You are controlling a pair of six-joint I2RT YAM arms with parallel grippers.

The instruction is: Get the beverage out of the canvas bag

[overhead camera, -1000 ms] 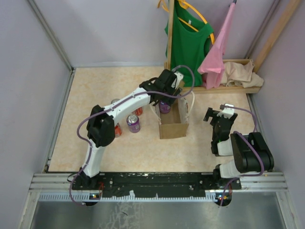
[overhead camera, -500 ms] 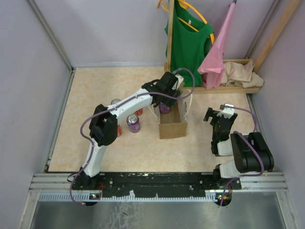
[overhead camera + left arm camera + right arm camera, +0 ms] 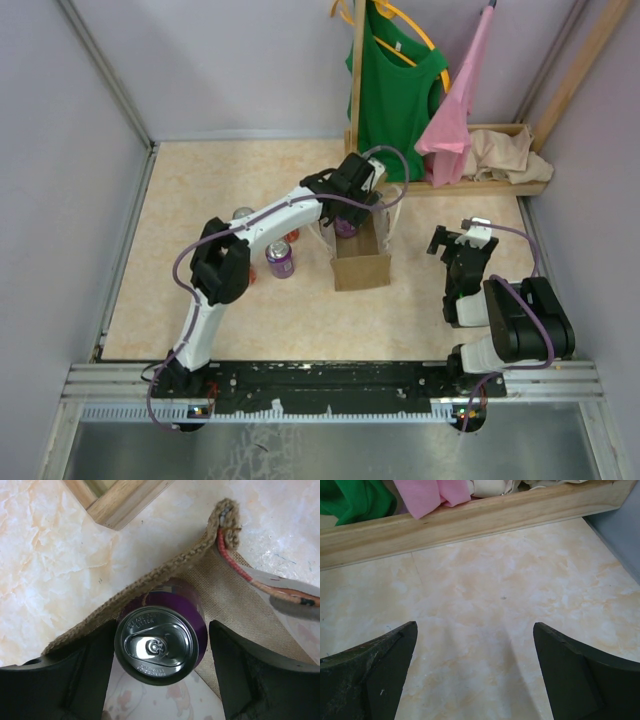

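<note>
The tan canvas bag [image 3: 362, 268] stands upright mid-table with its mouth open and white handles spread. A purple beverage can [image 3: 346, 227] stands at the bag's far end. In the left wrist view I look straight down on the can's silver top [image 3: 159, 645] against the woven bag rim [image 3: 165, 570]. My left gripper [image 3: 350, 205] is lowered over the bag mouth, its jaws open on either side of the can [image 3: 160, 672]. The left finger [image 3: 80, 680] touches the can and the right finger [image 3: 250, 675] stands a little off it. My right gripper [image 3: 455, 242] is open and empty over bare table [image 3: 475, 650], to the right of the bag.
Left of the bag stand another purple can [image 3: 280, 258] and red cans [image 3: 291, 235]. A wooden rack base [image 3: 470, 185] runs along the back right, also in the right wrist view [image 3: 470, 520], with a green shirt [image 3: 395, 90], a pink cloth [image 3: 455, 110] and beige cloth [image 3: 510, 155].
My left gripper has lowered slightly and settled around the purple can. The bag handles have moved a little. The right arm has not moved.
</note>
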